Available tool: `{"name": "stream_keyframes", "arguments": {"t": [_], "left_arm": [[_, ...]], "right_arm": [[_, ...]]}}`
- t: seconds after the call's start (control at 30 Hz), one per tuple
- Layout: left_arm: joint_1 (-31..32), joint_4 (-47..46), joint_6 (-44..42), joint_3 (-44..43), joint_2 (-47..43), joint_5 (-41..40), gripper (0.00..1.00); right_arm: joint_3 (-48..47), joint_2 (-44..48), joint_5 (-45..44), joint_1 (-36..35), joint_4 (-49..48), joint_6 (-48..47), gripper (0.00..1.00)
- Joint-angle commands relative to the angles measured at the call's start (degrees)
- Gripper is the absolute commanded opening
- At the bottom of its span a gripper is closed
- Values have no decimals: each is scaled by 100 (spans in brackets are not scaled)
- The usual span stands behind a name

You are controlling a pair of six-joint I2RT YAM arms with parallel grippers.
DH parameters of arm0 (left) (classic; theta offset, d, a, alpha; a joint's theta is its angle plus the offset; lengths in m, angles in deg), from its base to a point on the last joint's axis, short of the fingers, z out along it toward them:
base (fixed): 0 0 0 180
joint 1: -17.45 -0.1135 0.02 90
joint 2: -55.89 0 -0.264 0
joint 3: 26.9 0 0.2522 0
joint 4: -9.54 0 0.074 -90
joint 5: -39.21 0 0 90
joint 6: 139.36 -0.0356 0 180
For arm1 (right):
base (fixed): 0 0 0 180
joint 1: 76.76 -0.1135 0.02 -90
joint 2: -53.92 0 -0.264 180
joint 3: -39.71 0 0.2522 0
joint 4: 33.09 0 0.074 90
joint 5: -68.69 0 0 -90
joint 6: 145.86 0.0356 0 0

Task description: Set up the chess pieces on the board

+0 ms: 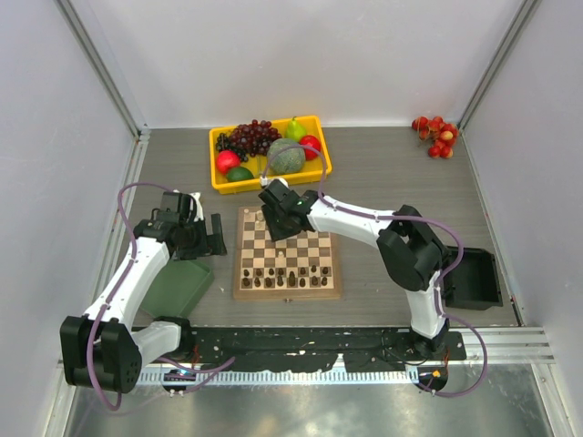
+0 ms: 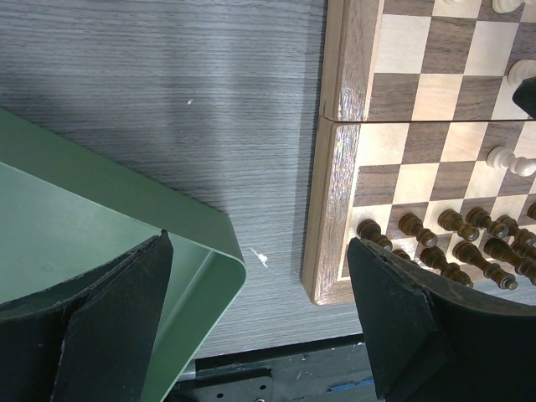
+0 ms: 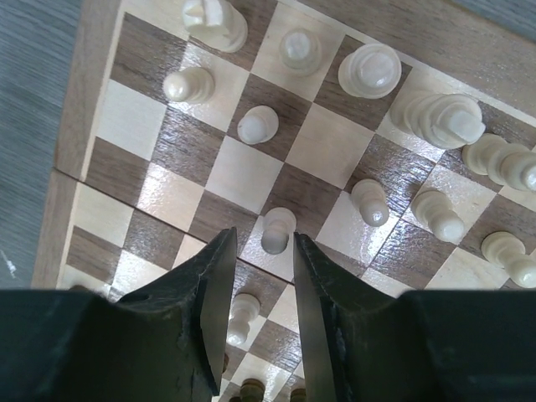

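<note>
The board (image 1: 288,264) lies mid-table. Dark brown chess pieces (image 1: 287,275) stand in its near rows. Cream pieces (image 3: 435,117) stand on its far rows in the right wrist view. My right gripper (image 1: 271,215) hovers over the board's far left part, its jaws a narrow gap apart and empty (image 3: 261,251). One cream pawn (image 3: 276,230) stands just ahead of the fingertips, and another (image 3: 243,316) stands below the gap. My left gripper (image 1: 215,235) is wide open and empty (image 2: 260,251), over the table between the green tray (image 2: 126,209) and the board's rim (image 2: 331,209).
A yellow tray (image 1: 273,180) of fruit sits behind the board. A bunch of small red fruit (image 1: 434,135) lies at the far right. A black bin (image 1: 474,278) sits at the right. The green tray (image 1: 182,284) lies left of the board.
</note>
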Motion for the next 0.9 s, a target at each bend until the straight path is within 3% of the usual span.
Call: {"name": "stream_keyframes", "arguments": {"t": [0.0, 0.13, 0.27, 0.87], "left_arm": [[-30, -158, -25, -103, -73, 82, 92], [-30, -149, -25, -103, -64, 91, 93], [-30, -158, -25, -103, -73, 82, 93], [-30, -149, -33, -112, -73, 64, 92]], "right_arm": [[-245, -55, -136, 11, 39, -87, 40], [-262, -125, -110, 38, 39, -96, 34], [-271, -116, -128, 46, 39, -131, 22], [-579, -309, -172, 327, -110, -227, 20]]}}
